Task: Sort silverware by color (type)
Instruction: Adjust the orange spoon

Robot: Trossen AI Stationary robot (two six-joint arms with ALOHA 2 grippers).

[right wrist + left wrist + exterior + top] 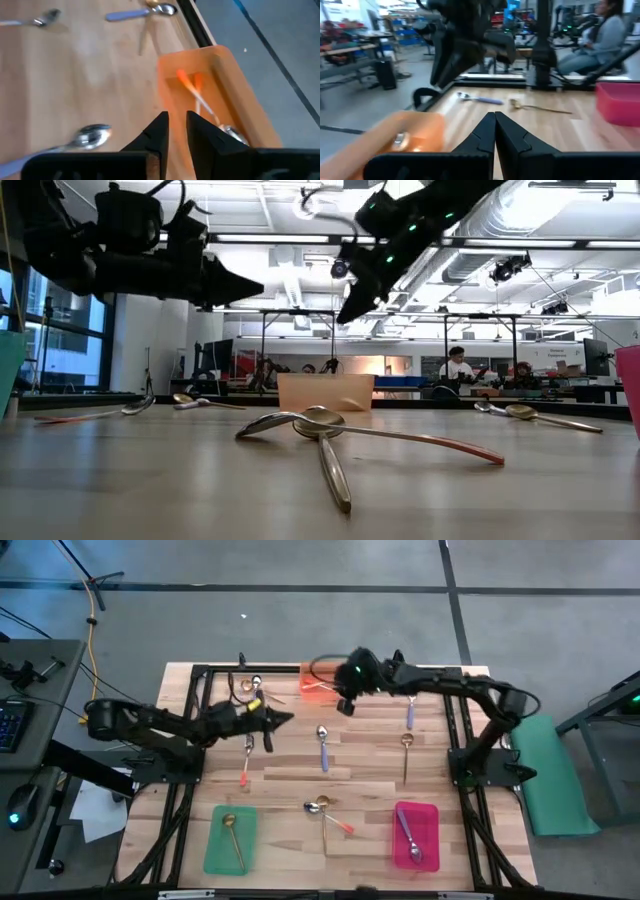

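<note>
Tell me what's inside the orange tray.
The orange tray holds orange-handled spoons: two orange handles show in the right wrist view, with a silver bowl at the near end. The right gripper, slightly open, covers part of the tray floor, so the count is uncertain.

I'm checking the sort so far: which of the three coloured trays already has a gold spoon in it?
The green tray, at the table's near-left corner: a gold spoon lies in it. The pink tray holds a purple-handled spoon; the orange tray holds orange-handled ones.

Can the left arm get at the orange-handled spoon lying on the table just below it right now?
Probably yes. The left gripper, fingers closed and empty, is high above the table, pointing sideways, to the right of and behind the orange-handled spoon, with bare table around it and the right gripper off over the orange tray.
</note>
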